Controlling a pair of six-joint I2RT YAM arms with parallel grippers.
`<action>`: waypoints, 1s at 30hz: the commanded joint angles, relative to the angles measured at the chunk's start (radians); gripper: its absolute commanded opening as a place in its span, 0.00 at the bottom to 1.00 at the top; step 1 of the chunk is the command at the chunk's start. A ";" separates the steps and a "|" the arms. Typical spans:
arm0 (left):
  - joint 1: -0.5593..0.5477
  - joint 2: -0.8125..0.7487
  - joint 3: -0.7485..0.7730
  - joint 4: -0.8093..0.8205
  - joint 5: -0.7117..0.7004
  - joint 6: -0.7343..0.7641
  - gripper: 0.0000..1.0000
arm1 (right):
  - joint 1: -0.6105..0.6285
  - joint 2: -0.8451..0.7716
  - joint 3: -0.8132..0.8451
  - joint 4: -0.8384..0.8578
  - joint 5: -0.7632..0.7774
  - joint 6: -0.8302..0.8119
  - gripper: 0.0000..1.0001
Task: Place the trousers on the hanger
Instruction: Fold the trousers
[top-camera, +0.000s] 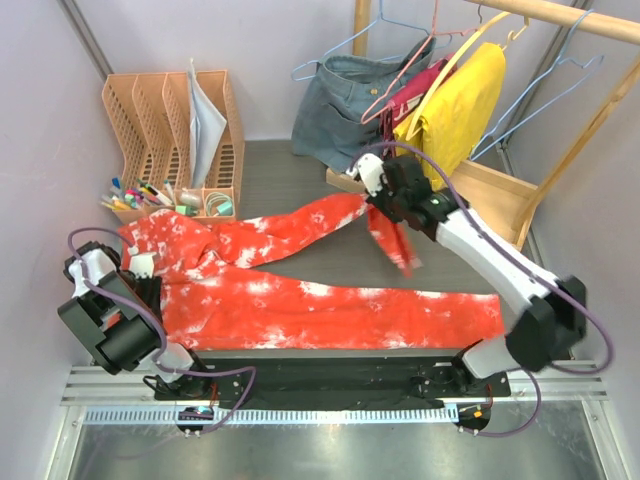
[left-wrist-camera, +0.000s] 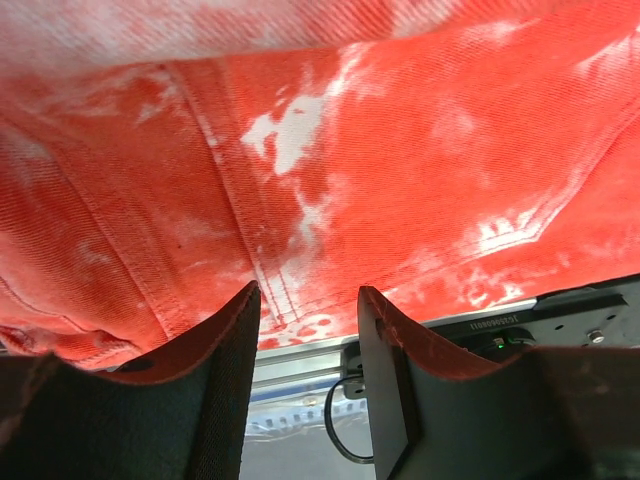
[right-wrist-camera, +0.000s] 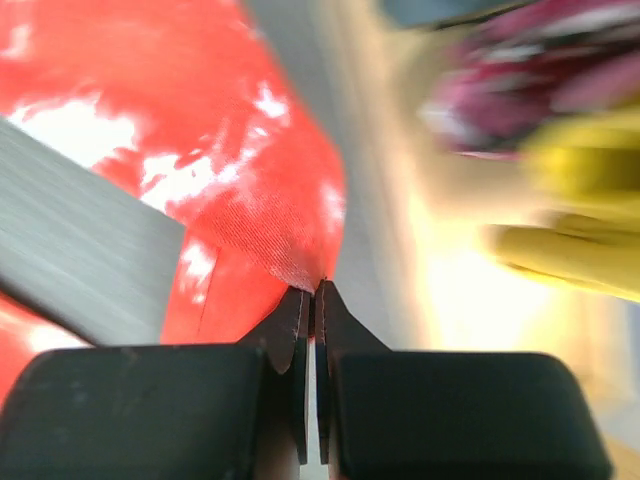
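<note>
— What does the right claw (right-wrist-camera: 312, 295) hold?

— Its jaws are pressed tight together on a fold of the trousers (right-wrist-camera: 230, 180). In its wrist view the red-orange cloth with white splotches rises straight from the fingertips.

— And seen from overhead?

— The right claw (top-camera: 380, 205) has the end of one trouser leg lifted off the desk (top-camera: 300, 170). A loose flap of that leg hangs just below the claw, on its near side. The rest of the trousers (top-camera: 300, 300) lies flat, running away to the claw's left and back toward the arm bases.

— Where is the hanger?

— The light-blue wire hanger (top-camera: 540, 80) hangs from the wooden rail (top-camera: 560, 15), beyond the right claw and off to its right, well apart from it. A yellow garment (top-camera: 460, 110) hangs between the two.

— The left claw?

— The left claw (top-camera: 140, 265) sits over the waist end of the trousers. In its wrist view the left claw (left-wrist-camera: 305, 300) has its jaws standing apart with nothing between them, and a seam of the red fabric (left-wrist-camera: 400, 150) fills the view just past the fingertips. Whether they touch the cloth cannot be told.
</note>
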 joint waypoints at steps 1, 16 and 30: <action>0.004 -0.008 -0.001 0.029 -0.020 -0.004 0.44 | 0.000 -0.231 -0.111 -0.051 0.198 -0.502 0.01; -0.064 -0.066 0.275 -0.180 0.268 0.011 0.62 | 0.006 -0.293 -0.534 0.058 0.279 -0.544 0.01; -0.115 0.204 0.216 0.043 -0.029 -0.047 0.49 | 0.004 -0.335 -0.737 0.039 0.241 -0.562 0.04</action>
